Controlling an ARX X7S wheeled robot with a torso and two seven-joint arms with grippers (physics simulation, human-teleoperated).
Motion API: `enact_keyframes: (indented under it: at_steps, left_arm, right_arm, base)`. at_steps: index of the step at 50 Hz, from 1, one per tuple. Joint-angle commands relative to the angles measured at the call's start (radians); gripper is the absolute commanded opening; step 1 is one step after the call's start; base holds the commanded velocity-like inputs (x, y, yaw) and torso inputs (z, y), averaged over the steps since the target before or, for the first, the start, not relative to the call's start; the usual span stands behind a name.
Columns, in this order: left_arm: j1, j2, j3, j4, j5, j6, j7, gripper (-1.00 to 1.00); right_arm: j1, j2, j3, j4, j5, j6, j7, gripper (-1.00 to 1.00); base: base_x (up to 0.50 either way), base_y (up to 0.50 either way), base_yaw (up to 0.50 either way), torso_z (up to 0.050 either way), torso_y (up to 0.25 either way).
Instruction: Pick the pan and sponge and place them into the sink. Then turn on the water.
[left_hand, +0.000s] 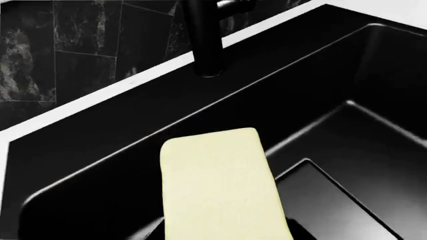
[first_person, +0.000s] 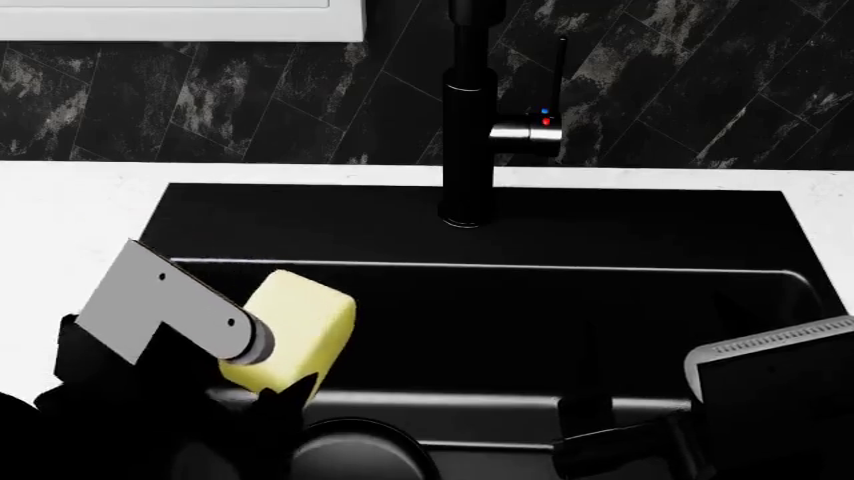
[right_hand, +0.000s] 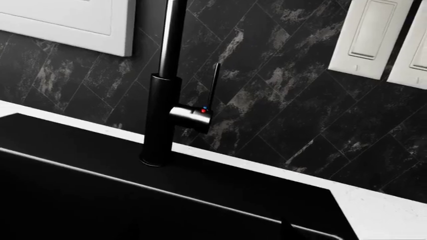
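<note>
Nearest the head camera, at the lower left of the frame, the left gripper (first_person: 274, 385) holds the sponge (first_person: 296, 335) over the left end of the sink (first_person: 534, 300). Its dark fingers (first_person: 291, 400) sit at the sponge's lower end, apparently clamped on it, though black on black hides the grip itself. The sponge's long axis runs from lower left to upper right in the head view, its free end pointing toward the back rim of the sink. In the left wrist view the pale yellow block (left_hand: 220, 185) fills the lower centre, its far rounded end aimed at the sink's back wall and the faucet base (left_hand: 210, 50) beyond.

At the bottom edge of the head view, just below the sponge, the rounded rim of the pan (first_person: 354, 450) shows inside the basin.

At the lower right, the right arm (first_person: 767, 385) hangs over the sink; I cannot tell how its fingers stand. A black faucet (first_person: 467, 150) stands on the sink's back deck, with white worktop (first_person: 67, 210) around it.
</note>
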Motion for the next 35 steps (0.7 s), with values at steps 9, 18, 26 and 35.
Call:
enact_keyframes:
  at_steps: [9,18,26,35]
  left_arm:
    - [0.009,0.043,0.195,-0.177,0.119,0.093,0.126,-1.0]
    - [0.034,0.049,0.242,-0.228,0.155,0.129,0.151,-1.0]
    - [0.042,0.075,0.292,-0.308,0.196,0.171,0.186,-1.0]
    - [0.049,0.07,0.305,-0.358,0.213,0.197,0.206,-1.0]
  right_arm:
    - [-0.016,0.001,0.006,0.0,0.002,-0.01,0.004,1.0]
    - [-0.022,-0.001,0.005,0.004,0.001,-0.015,0.004,1.0]
    - [-0.022,-0.007,-0.003,0.013,-0.003,-0.02,-0.001,1.0]
    - [-0.023,-0.005,0.001,0.013,0.001,-0.02,0.0,1.0]
  base:
    - [0.0,0.0,0.0,0.0,0.0]
    - [0.0,0.0,0.0,0.0,0.0]
    - [0.0,0.0,0.0,0.0,0.001]
    - [0.0,0.0,0.0,0.0,0.0]
